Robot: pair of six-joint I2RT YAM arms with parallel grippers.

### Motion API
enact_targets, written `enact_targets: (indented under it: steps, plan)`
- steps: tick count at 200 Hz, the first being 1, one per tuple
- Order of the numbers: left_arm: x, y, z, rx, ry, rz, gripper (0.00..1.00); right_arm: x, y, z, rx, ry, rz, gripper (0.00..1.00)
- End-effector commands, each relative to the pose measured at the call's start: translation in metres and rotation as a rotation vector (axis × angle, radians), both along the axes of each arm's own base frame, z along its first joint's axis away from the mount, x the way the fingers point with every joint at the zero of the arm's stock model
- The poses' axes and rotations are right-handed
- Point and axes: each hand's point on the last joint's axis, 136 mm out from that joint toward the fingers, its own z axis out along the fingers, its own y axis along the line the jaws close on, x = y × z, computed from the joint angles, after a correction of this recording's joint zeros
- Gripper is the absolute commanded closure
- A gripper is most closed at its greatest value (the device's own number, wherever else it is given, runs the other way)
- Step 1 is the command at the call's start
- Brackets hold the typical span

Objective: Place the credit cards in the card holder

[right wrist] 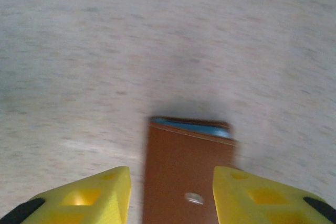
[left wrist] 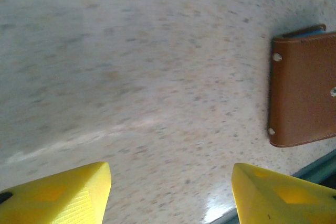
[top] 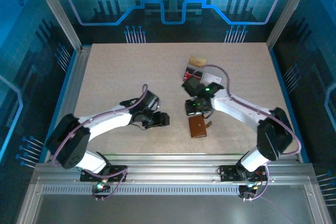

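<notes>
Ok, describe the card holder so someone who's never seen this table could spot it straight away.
On the speckled beige table, look right of centre near the front edge. The card holder lies flat there: a small, closed, dark brown leather folder with pale snaps and a blue edge peeking out, unlike the tan and red pieces farther back.

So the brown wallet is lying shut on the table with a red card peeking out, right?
Almost. The card peeking out is blue, not red. The right wrist view shows its blue edge along one side of the brown wallet. The wallet does lie shut on the table.
</notes>
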Motion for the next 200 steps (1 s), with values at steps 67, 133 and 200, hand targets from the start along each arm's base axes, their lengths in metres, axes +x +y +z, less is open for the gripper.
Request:
enact_targets:
  steps: [67, 133, 200]
  plan:
    - [0.014, -0.094, -0.013, 0.004, 0.017, -0.237, 0.35, -0.042, -0.062, -0.037, 0.170, 0.160, -0.135, 0.67]
    - [0.006, -0.102, -0.042, 0.054, 0.058, -0.271, 0.35, -0.041, -0.065, -0.049, 0.182, 0.184, -0.162, 0.75]
    - [0.003, -0.098, -0.055, 0.080, 0.074, -0.267, 0.36, -0.038, -0.064, -0.052, 0.195, 0.190, -0.165, 0.84]
